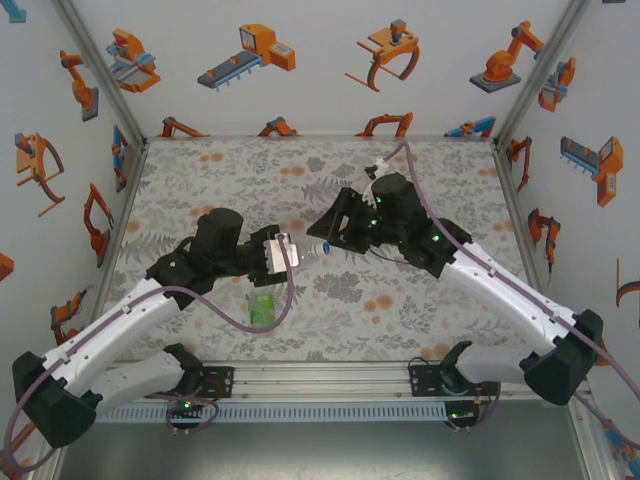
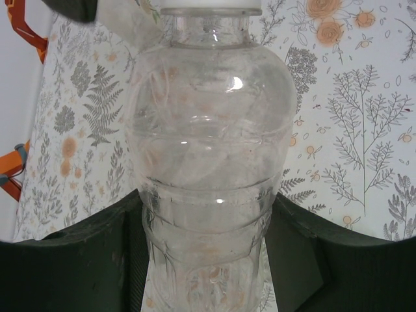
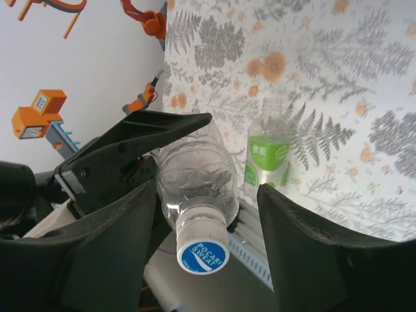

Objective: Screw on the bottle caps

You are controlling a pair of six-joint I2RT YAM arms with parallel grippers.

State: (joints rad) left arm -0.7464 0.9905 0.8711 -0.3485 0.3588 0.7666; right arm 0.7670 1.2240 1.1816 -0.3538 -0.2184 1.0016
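Bottle (image 1: 288, 250): clamped level by left gripper (image 1: 272, 252) above the middle of the tabletop (image 1: 420, 190), neck offered rightward | cap (image 3: 203, 250): seated on neck, flanked by right gripper (image 3: 207, 195), jaws spread, untouched | green bottle (image 3: 268, 156): lying by near edge, kept clear | hidden: thread engagement cannot be told; green bottle's top is blurred.
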